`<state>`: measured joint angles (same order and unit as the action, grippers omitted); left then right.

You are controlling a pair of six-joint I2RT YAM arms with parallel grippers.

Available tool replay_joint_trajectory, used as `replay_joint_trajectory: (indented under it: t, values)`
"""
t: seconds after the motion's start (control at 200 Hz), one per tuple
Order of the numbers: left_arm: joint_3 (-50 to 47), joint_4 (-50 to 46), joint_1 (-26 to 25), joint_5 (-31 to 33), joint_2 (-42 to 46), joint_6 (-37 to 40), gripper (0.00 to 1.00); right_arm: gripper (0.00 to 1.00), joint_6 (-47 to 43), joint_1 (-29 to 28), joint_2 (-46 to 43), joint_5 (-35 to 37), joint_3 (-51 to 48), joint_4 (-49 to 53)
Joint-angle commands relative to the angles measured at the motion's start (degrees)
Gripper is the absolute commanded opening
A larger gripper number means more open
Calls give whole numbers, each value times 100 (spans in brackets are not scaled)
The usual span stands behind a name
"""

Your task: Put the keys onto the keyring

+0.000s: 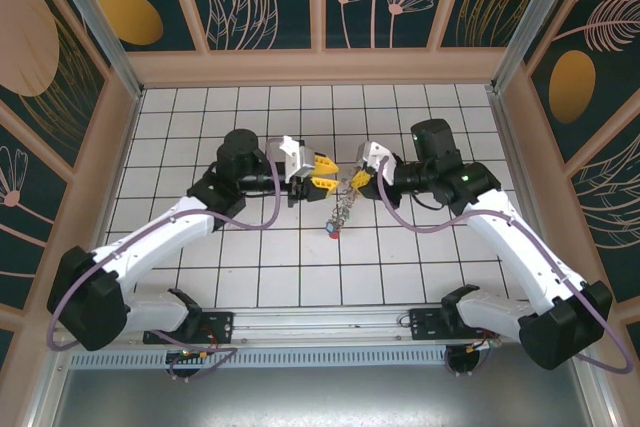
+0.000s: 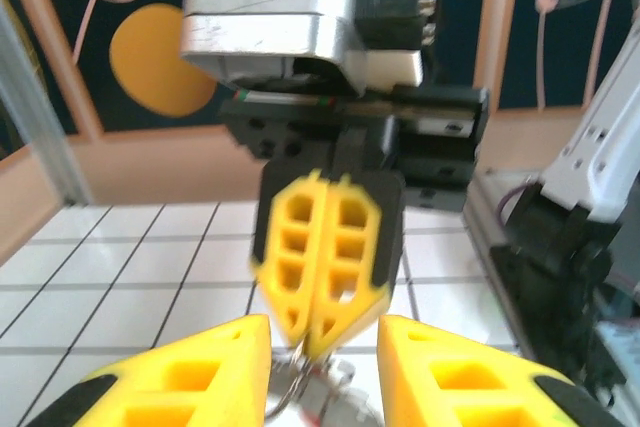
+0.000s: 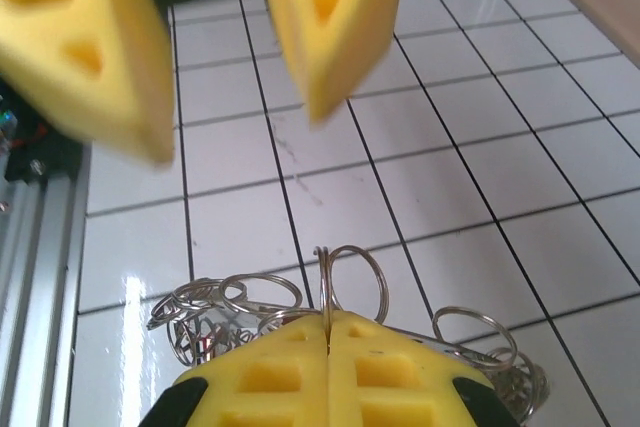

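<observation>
Silver wire loops make up the keyring point(image 3: 350, 252). One upright loop of it is pinched in the seam of the right pincer point(image 3: 328, 327), whose yellow fingers are pressed flat together. More loops bunch just beneath those fingertips and spill out to both sides of them, with a speck of red among the ones on the left in the right wrist view.

The left pincer point(image 3: 240, 132) faces the right one nose to nose. Its two yellow fingers are partly open and grip nothing. From the left wrist, the right pincer's closed tip lines up with that gap, and a bit of ring shows just below it.

From overhead, the keys point(image 1: 341, 209) trail away from the right pincer's tip as a thin string. Its long axis runs from the pincers back toward the arm bases, leaning slightly toward the left arm's side. A red tag point(image 1: 333, 232) marks the end farthest from the grip. I cannot tell whether the string hangs free or rests on the white tiled tabletop point(image 1: 410, 257). Single keys are too small to make out.
</observation>
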<state>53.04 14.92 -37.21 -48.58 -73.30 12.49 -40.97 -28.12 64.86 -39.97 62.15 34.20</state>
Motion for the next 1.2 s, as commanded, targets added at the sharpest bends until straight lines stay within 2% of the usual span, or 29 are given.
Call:
replay_joint_trajectory:
  t: [0.0, 0.13, 0.285, 0.581, 0.991, 1.196]
  values:
    - [147, -2034, 117, 365, 113, 1364, 34, 0, -566, -204, 15, 511, 314, 369]
    - [198, -2335, 118, 377, 34, 1642, 34, 0, -723, -568, 76, 998, 315, 303]
    - [219, -2335, 78, 43, -163, 1809, 34, 0, -729, -754, 208, 1086, 332, 177]
    - [234, -2292, -44, 108, -381, 2195, 30, 0, -588, -852, 488, 1022, 408, 71]
    - [234, -1801, -67, 283, -431, 2091, 19, 0, -486, -932, 746, 902, 430, -121]
    - [391, -1773, -63, 140, -545, 2038, 19, 0, -421, -932, 756, 760, 420, -310]
